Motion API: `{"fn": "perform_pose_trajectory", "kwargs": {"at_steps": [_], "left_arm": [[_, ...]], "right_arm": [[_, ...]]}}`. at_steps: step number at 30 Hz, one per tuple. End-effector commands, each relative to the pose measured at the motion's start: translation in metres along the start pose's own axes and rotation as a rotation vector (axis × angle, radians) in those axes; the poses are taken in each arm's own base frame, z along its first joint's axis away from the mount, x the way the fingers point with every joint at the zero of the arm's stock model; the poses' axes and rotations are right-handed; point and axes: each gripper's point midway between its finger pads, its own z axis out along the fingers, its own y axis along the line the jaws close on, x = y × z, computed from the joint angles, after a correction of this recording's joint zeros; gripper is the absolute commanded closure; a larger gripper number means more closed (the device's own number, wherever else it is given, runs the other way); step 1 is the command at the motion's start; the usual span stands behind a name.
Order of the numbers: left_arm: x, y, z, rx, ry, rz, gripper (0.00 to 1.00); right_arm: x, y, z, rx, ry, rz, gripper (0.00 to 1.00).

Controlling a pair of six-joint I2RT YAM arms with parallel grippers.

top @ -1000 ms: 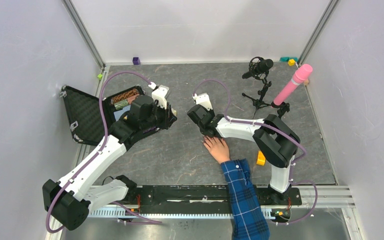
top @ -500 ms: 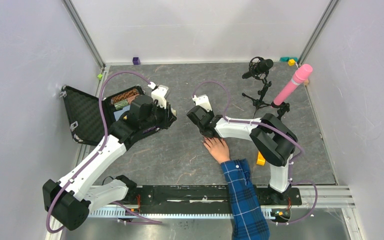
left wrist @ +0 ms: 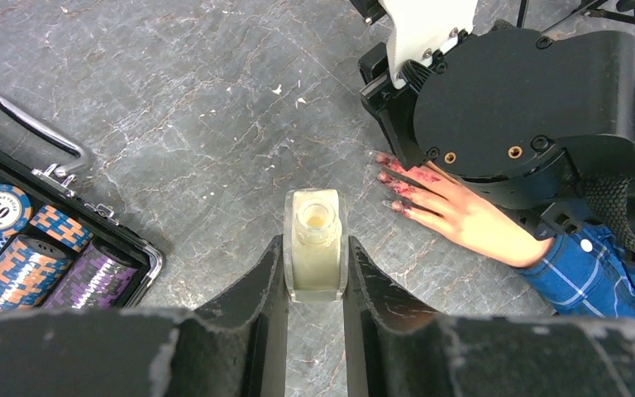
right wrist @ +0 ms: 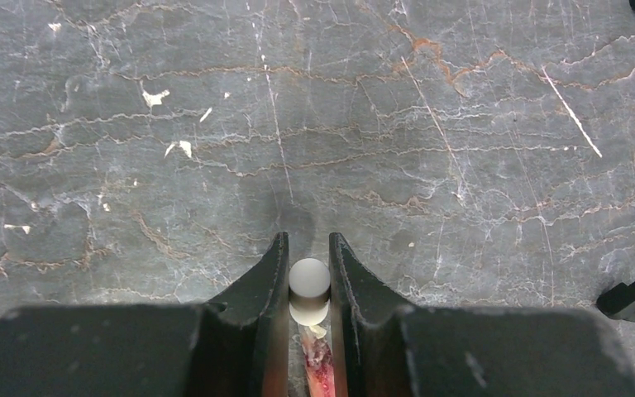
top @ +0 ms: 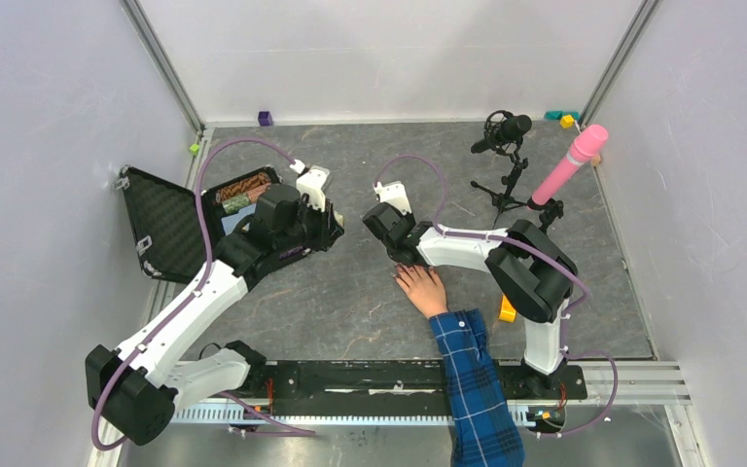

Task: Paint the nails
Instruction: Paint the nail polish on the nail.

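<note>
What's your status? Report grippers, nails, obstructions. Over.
Left gripper shut on open bottle. Right gripper shut on brush cap, over the hand. Nails show dark, some hidden under right wrist.

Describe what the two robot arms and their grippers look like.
The left arm and right arm have white links joined by bulky black joints, each trailed by a looping mauve cable. The left gripper and right gripper are matte black, tapering to narrow tips.
</note>
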Motion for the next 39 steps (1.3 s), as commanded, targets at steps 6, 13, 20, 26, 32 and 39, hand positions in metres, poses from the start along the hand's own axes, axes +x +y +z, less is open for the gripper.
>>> {"fn": "perform_pose_trajectory", "kwargs": {"at_steps": [6, 13, 20, 26, 32, 39], "left_arm": [[-0.009, 0.002, 0.001, -0.006, -0.026, 0.0, 0.97], [-0.008, 0.002, 0.001, -0.006, -0.025, 0.0, 0.97], [-0.008, 0.003, 0.001, -0.009, -0.024, 0.001, 0.97], [-0.009, 0.004, 0.001, -0.013, -0.025, 0.0, 0.98], [-0.009, 0.006, 0.0, -0.023, -0.028, -0.002, 0.97], [-0.011, 0.006, -0.002, -0.023, -0.036, -0.002, 0.98]], "right_arm": [[-0.02, 0.006, 0.006, -0.004, -0.038, 0.064, 1.0], [-0.018, 0.007, 0.007, -0.008, -0.033, 0.068, 1.0], [-0.019, 0.013, 0.009, -0.026, -0.031, 0.079, 1.0], [-0.023, 0.017, 0.011, -0.036, -0.034, 0.087, 1.0], [-0.034, 0.019, 0.008, -0.048, -0.054, 0.097, 1.0], [-0.048, 0.007, -0.006, -0.036, -0.093, 0.117, 1.0]]}}
